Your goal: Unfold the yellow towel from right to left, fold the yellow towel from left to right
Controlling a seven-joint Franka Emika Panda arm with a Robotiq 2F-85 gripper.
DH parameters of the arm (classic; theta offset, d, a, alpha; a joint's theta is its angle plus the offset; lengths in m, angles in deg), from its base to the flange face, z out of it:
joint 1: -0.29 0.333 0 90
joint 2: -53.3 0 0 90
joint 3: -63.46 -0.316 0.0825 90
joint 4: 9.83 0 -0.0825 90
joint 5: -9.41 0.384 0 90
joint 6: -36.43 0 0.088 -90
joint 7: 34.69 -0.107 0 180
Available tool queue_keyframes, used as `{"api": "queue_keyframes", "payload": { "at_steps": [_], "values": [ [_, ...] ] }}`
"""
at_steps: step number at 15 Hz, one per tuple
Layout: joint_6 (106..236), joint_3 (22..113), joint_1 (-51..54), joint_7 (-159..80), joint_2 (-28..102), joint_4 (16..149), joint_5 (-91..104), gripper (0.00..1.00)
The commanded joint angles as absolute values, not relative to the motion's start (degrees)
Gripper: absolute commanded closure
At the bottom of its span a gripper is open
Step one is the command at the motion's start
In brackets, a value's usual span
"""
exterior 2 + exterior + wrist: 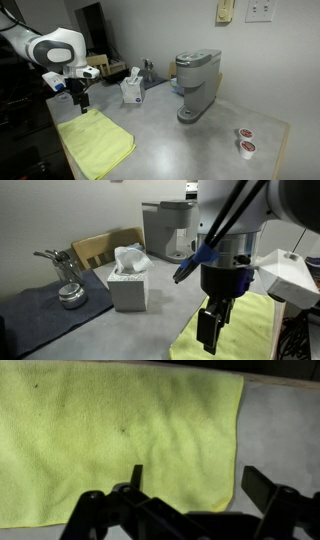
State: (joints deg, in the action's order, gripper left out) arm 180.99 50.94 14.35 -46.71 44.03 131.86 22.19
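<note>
Exterior view: fingers [207, 330] hang just above the yellow towel [245, 330], at its edge.
Exterior view: towel flat at the desk [190, 135] corner, fingers over its far end.
Wrist view: fingers spread wide, empty, straddling the towel's side edge.

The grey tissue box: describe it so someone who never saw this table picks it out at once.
On the grey tabletop, look near the back wall, along from the tall grey coffee machine. The small grey cube-shaped tissue box stands there next to a dark grey mat. Alone among its neighbours, it has a white tissue sticking out of its top.
</note>
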Motion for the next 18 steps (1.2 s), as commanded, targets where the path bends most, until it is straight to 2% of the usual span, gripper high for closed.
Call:
{"api": "queue_keyframes", "payload": {
  "at_steps": [1,18],
  "values": [
    [181.9,50.9,14.3,-47.5,43.6,132.9,21.5,0.0],
    [178.1,51.1,18.6,-52.5,34.2,124.1,17.3,0.0]
  ]
}}
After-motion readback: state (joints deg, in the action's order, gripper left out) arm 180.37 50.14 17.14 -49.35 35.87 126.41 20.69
